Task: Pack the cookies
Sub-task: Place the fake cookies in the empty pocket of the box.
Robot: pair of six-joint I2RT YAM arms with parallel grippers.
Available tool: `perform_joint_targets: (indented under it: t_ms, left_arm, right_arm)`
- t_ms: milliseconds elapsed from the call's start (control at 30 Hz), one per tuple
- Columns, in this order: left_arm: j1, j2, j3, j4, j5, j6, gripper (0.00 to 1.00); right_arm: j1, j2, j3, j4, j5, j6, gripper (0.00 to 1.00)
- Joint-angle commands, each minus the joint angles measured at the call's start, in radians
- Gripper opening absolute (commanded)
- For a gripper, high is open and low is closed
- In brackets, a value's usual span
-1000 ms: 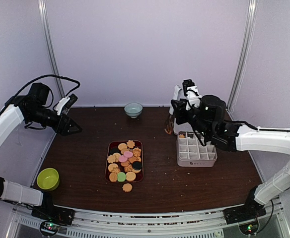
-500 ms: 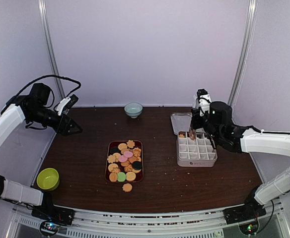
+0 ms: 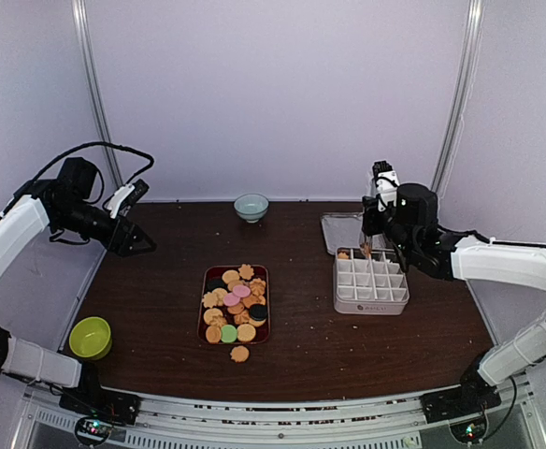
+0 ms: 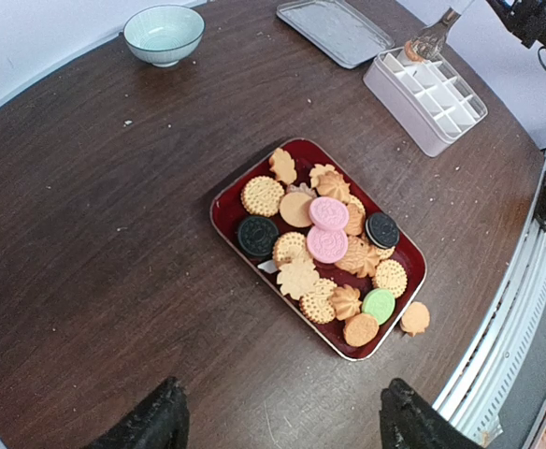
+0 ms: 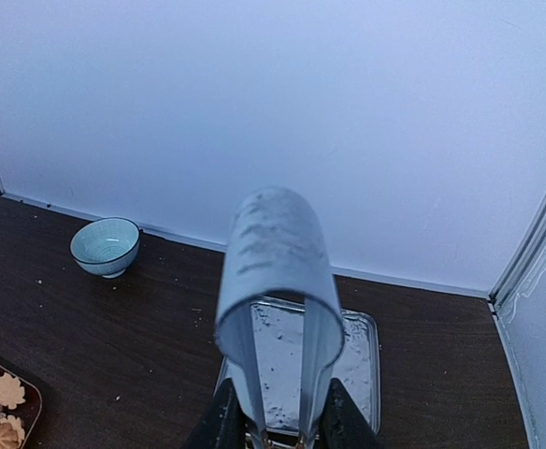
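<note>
The cookies [image 3: 235, 304] lie heaped on a dark red tray [image 4: 224, 208], golden with a few pink, black and green ones [image 4: 325, 244]. One golden cookie [image 3: 240, 354] lies on the table just off the tray's near end. My right gripper [image 3: 378, 229] is shut on metal tongs [image 5: 278, 281]. The tong tips hold a golden cookie [image 4: 421, 47] over the back row of the white compartment box [image 3: 370, 281], second compartment from the left. My left gripper [image 4: 282, 412] hovers open and empty high over the table's left side, apart from the tray.
A metal lid [image 3: 341, 229] lies just behind the box. A pale blue bowl [image 3: 251, 206] stands at the back centre and a lime green bowl [image 3: 90, 337] at the near left. Crumbs dot the dark wood table.
My right arm swung to the right, carrying the tongs and cookie from left of the box to above its back row, second compartment from the left. The left arm has stayed put.
</note>
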Motion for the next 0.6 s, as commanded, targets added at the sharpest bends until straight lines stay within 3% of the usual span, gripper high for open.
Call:
perform_joint_targets:
  t_ms: [0,167,367,567]
  left_arm:
    - [0.007,0.005,0.022,0.006,0.022,-0.003,0.73]
    - [0.008,0.005,0.022,0.006,0.019,-0.004,0.73]
    - [0.007,-0.001,0.019,0.006,0.021,-0.001,0.73]
    - [0.007,0.002,0.025,0.006,0.028,-0.003,0.73]
  right_arm:
    - [-0.006,0.034,0.051,0.044,-0.022,-0.007,0.00]
    - [-0.010,0.073,0.072,0.040,-0.029,-0.017,0.00]
    - [-0.012,0.084,0.071,0.028,-0.047,-0.014,0.26]
    - [-0.012,0.059,0.061,0.030,-0.053,-0.007,0.32]
